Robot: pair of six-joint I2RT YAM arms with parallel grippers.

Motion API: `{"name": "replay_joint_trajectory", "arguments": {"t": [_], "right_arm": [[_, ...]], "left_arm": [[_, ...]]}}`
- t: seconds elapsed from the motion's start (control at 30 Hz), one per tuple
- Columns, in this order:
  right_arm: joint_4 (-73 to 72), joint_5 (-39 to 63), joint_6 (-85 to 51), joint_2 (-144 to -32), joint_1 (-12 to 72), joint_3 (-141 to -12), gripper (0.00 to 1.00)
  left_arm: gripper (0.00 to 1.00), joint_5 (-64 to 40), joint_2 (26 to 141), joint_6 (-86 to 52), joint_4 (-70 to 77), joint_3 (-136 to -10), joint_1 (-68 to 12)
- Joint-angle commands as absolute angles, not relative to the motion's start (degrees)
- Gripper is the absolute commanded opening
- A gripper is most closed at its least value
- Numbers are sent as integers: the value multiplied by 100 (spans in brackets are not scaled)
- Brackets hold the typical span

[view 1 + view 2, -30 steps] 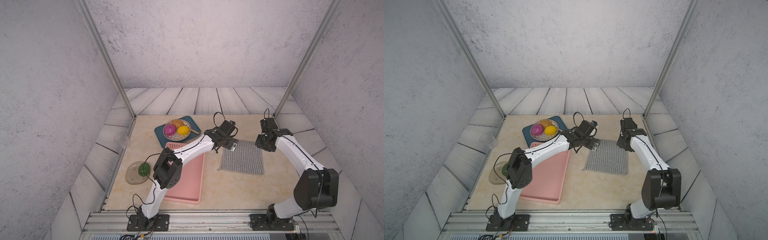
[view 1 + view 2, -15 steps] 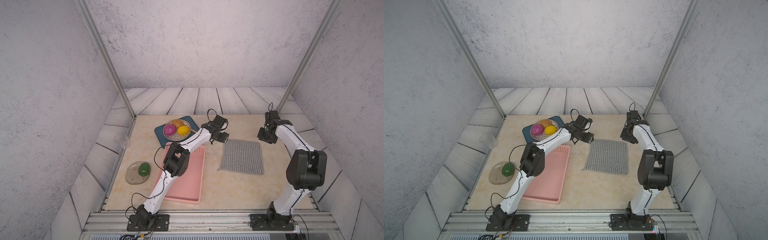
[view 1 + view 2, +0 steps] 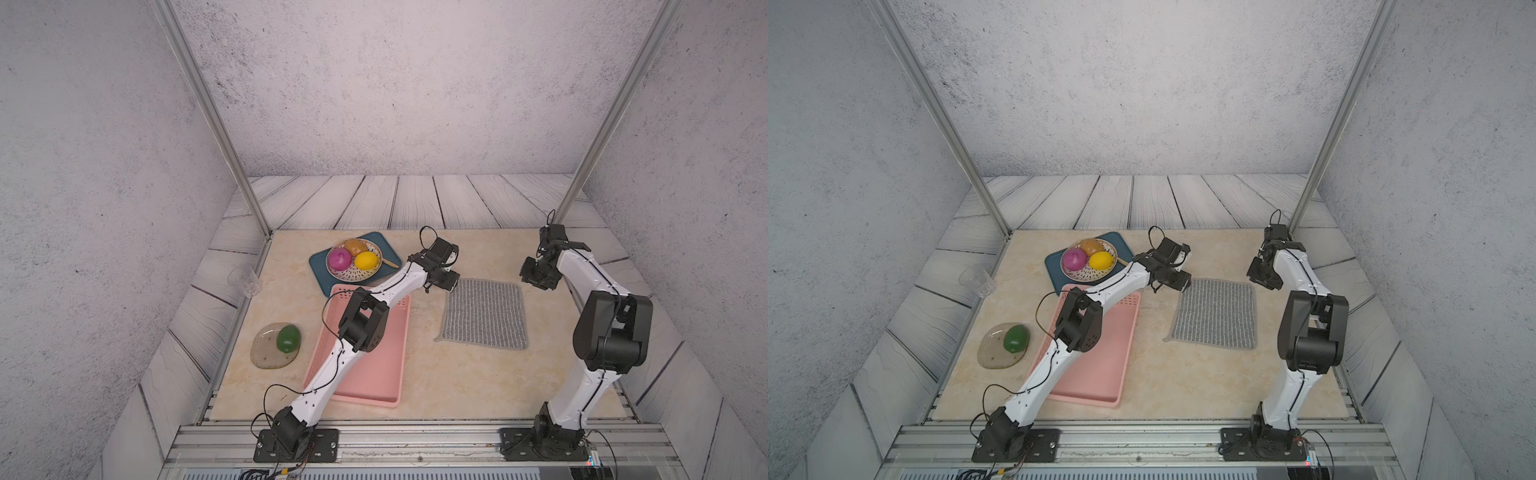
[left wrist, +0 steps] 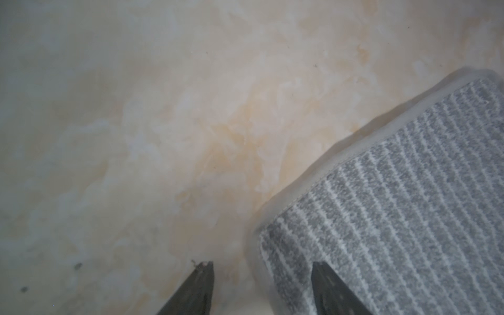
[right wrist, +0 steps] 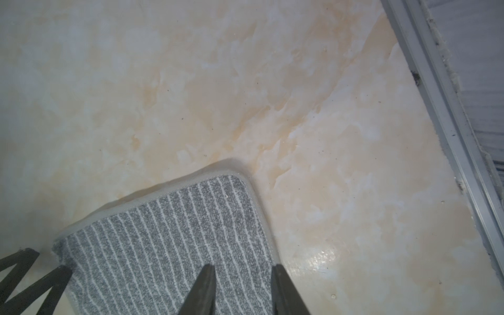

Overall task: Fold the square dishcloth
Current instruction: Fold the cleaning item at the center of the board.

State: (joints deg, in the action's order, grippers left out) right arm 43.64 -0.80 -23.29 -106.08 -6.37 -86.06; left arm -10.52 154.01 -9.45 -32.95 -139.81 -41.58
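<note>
1. The square dishcloth (image 3: 484,313) is laid flat & unfolded on the marbled table (image 3: 457,386), right of centre, just right of the pink basket (image 3: 376,374).
2. The left gripper (image 4: 261,264) is set at the dishcloth's far-left corner. Its fingers are spread approx. halfway, one over the stripes, one over bare table; nothing is gripped.
3. The right gripper (image 5: 242,266) is set at the far-right corner. Its fingers are parted narrowly, straddling the hem; no grip is seen.
</note>
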Motion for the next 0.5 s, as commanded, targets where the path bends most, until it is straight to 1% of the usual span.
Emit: {"name": "replay_joint_trajectory", "arguments": {"t": [0.0,0.07,0.2,0.47], "right_arm": [[4333,44,-2250,-10756,-667,-8657,32],[4318,52,-2234,-10811,-677,-8688,32],[4368,4,-2233,-10925,-703,-8787,32],[4505,-60,-2195,-11247,-748,-9054,31]], "left_arm": [[61,-946,15597,-1117,-3189,-14179,-4157],[59,-1014,15673,-1200,-3184,-14249,-4157],[51,-1140,15764,-1378,-3190,-14317,-4157],[51,-1352,15894,-1701,-3406,-14317,-4174]]}}
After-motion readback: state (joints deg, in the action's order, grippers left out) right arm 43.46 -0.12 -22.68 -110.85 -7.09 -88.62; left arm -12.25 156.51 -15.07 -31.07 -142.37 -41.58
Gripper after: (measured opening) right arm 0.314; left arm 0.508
